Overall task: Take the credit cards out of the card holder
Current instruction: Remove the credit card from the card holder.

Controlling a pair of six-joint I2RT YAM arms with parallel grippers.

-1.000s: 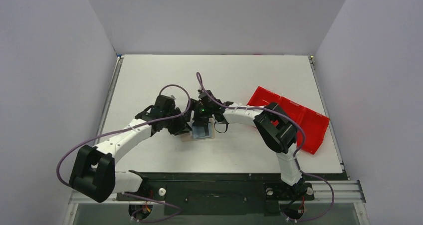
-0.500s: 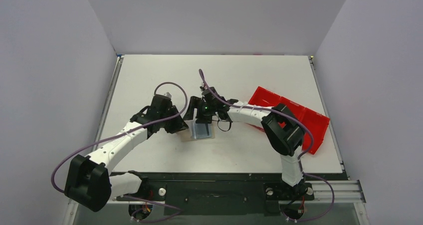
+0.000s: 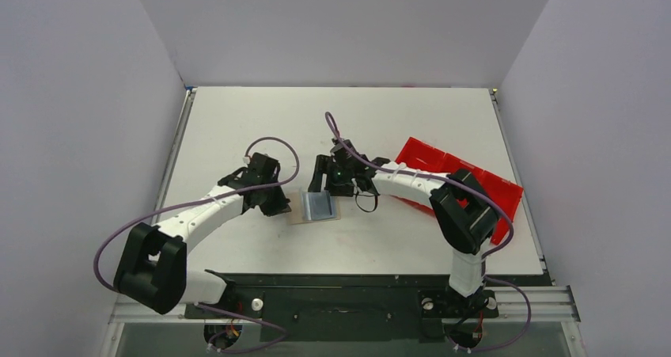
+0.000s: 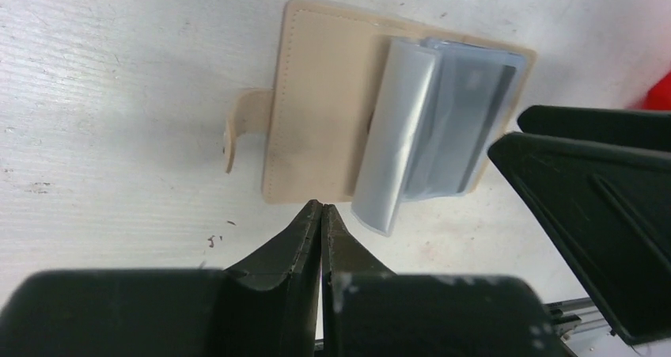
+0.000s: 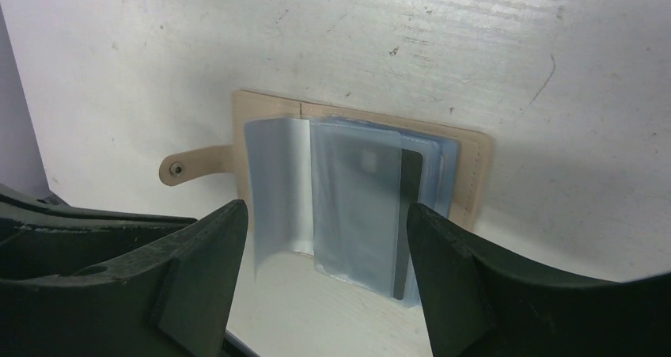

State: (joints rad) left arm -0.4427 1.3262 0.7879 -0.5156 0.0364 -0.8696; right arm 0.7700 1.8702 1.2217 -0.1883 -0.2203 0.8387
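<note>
Above the open card holder [image 4: 316, 127] on the tabletop [image 3: 237, 119], spread right fingers [image 5: 198, 270] should pinch the protruding credit cards [image 5: 360, 206] while closed, empty left fingers [image 4: 294, 250] beside it pin its cover.

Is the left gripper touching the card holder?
Cannot tell. In the left wrist view the shut left gripper ends right at the near edge of the card holder; contact or gap is unclear.

Bright, even light from above on the white table [image 3: 237, 119]; a soft grey shadow lies just beside the card holder [image 5: 473, 175]; pale glare on its plastic sleeves [image 4: 396, 127]; holder sharp, closest foreground slightly blurred.
</note>
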